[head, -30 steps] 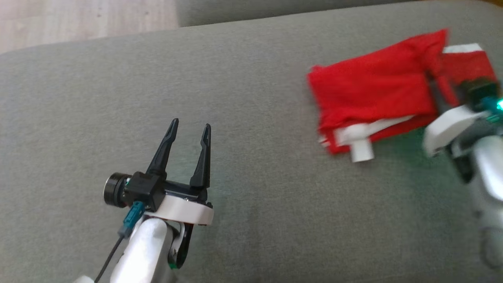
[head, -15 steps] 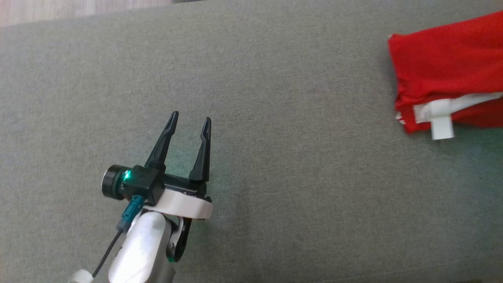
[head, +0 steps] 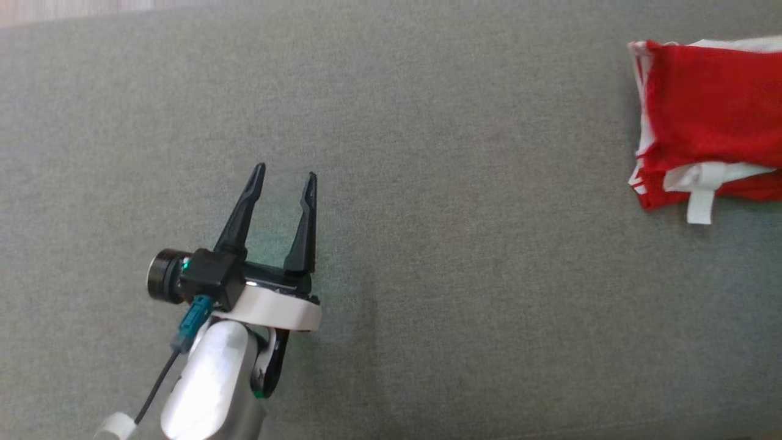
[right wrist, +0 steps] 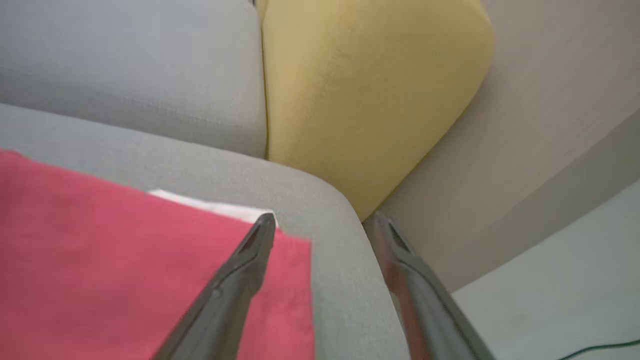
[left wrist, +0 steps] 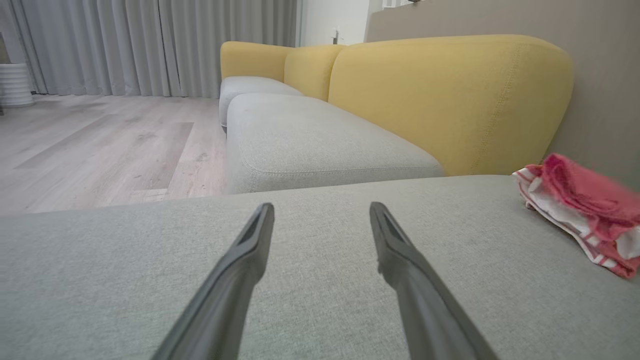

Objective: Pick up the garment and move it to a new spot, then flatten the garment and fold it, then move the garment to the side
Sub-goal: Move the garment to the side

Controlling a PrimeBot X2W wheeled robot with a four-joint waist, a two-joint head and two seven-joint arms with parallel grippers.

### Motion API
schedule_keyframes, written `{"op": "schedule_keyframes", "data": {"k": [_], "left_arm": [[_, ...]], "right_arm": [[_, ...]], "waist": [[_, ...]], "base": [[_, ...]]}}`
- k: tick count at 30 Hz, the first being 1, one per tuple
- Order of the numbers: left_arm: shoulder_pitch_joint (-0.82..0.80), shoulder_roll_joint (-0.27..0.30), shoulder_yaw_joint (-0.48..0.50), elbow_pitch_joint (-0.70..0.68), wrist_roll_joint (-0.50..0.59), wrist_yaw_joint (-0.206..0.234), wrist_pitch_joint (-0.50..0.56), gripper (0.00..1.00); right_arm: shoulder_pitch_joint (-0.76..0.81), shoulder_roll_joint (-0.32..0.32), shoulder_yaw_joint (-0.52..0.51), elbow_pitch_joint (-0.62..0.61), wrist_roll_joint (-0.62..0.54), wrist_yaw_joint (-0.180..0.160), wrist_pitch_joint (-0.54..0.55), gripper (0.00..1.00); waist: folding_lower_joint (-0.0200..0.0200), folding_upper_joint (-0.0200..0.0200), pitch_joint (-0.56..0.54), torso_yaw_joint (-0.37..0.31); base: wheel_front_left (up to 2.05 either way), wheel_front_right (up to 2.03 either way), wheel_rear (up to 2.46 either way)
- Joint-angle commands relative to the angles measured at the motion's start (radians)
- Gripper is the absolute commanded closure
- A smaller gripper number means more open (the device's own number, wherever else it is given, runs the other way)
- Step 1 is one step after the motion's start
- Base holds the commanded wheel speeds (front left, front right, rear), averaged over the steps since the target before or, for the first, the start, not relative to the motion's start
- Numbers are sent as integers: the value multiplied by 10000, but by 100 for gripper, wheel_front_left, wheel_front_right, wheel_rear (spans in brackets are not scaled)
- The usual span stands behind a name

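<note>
head view: folded red garment [head: 708, 116] with white trim lies by the grey cushion's [head: 427, 183] far right corner. left claw [head: 286, 170] hovers low, wide open, empty. right claw [right wrist: 324, 218] spread above the garment's edge, gripping nothing.

Behind grey seat cushions [left wrist: 310, 135] stand yellow backrests [left wrist: 440, 100].

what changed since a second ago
The right tool, holding the folded red and white garment a second ago, has let go and stands open over its corner. The head view turned, but the garment did move, to the right. The left tool stayed open above the grey fabric cushion.
</note>
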Motion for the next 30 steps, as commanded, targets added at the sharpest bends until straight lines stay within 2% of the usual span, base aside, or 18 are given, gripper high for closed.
{"op": "schedule_keyframes", "data": {"k": [1, 6, 13, 14, 21, 25, 30], "left_arm": [[-261, 45, 392, -264, 110, -19, -65, 0], [-88, 44, 548, -305, 35, 20, -65, 0], [327, 43, 851, -517, -179, 137, -65, 0], [327, 43, 851, -517, -179, 137, -65, 0], [929, 42, 1013, -829, -258, 146, -65, 0], [1266, 42, 1085, -1123, -196, 91, -65, 0], [1796, 42, 1279, -953, -585, 253, -65, 0]], "right_arm": [[-188, 108, -61, -564, -196, -9, -178, 0], [3, 1100, -240, -1570, -279, -9, -431, 0], [581, 2520, 221, -2959, 608, -9, -993, 0], [581, 2520, 221, -2959, 608, -9, -993, 0], [2270, 4140, 403, -4378, 1411, -9, -1320, 0], [3510, 4582, 519, -4788, 1878, -9, -1625, 0], [4946, 4692, 735, -4794, 2685, -9, -1984, 0]], "waist": [[-1, 0, -234, -52], [-1, 0, -866, -73], [-1, 0, -1756, 71], [-1, 0, -1756, 71], [-1, 0, -2370, 325], [-1, 0, -2552, 431], [-1, 0, -2798, 473]], "base": [[0, 0, 0], [0, 0, 0], [0, 0, 0], [0, 0, 0], [0, 0, 0], [0, 0, 0], [0, 0, 0]]}}
